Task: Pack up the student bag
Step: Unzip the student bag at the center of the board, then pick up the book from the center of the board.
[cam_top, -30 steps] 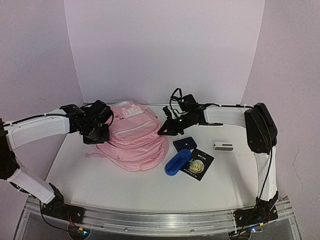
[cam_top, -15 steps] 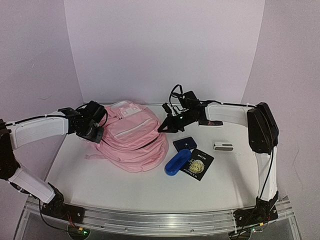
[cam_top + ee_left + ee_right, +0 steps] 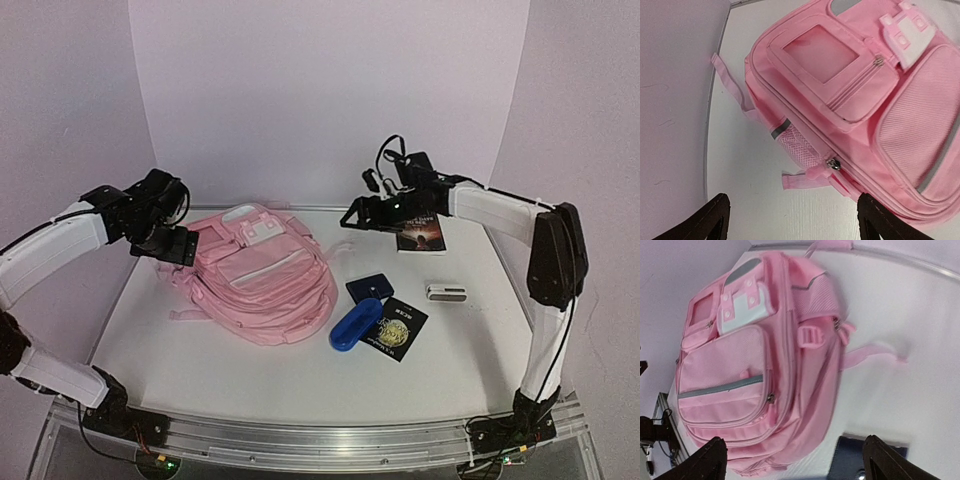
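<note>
The student bag (image 3: pixel 262 270) lies flat on the white table (image 3: pixel 250 370), front pockets up, I think so I can get at the zips. My left gripper (image 3: pixel 790 220) hangs by the bag's left side and my right gripper (image 3: pixel 792 460) by its right. Both have fingers wide apart and are empty. Pale purple walls (image 3: pixel 320 100) stand behind the bag.

It looks like a robot lab cell — a white table (image 3: pixel 200 370) closed in by plain pale backdrop panels (image 3: pixel 320 100), an aluminium rail (image 3: pixel 320 432) at the near edge — the left arm base (image 3: pixel 120 415) and right arm base (image 3: pixel 515 428) bolted there.
</note>
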Tool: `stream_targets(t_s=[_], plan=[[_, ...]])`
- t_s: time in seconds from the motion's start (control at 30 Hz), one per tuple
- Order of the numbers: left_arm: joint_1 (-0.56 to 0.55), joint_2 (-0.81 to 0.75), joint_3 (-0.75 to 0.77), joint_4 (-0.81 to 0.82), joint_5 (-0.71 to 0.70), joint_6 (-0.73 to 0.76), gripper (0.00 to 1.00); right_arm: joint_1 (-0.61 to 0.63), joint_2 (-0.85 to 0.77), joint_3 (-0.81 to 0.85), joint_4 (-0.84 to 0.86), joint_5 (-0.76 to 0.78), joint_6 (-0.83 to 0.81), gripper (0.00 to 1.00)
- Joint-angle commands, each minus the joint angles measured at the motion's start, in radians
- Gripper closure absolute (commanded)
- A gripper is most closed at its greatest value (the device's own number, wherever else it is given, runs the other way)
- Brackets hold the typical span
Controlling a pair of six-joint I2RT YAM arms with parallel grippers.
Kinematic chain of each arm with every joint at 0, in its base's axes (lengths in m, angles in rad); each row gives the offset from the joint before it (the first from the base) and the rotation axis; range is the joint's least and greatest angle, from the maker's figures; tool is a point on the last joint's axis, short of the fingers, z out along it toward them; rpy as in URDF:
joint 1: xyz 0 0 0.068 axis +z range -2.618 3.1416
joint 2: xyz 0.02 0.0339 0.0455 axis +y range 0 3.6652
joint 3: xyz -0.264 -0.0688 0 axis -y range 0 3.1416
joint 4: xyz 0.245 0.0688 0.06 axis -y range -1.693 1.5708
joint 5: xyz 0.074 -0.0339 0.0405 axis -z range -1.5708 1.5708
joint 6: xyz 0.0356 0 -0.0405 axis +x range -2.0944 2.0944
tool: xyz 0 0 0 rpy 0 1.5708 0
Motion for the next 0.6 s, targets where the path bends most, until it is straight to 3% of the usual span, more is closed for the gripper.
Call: stream_targets(t_s=[0.0, 0.27, 0.57], plan=[[-0.002, -0.118, 0.06, 0.011, 0.129, -0.031, 0.07, -0.133, -0.043, -0.003, -0.008, 0.179, -0.069, 0.05], [-0.003, -0.15, 0.037, 0.018, 0.19, -0.058, 0.05, -0.414, 0.117, 0.079, -0.001, 0.222, -0.045, 0.11], [-0.003, -0.177, 0.016, 0.043, 0.202, -0.071, 0.02, -0.463, 0.301, 0.197, -0.008, 0.348, -0.078, 0.19]])
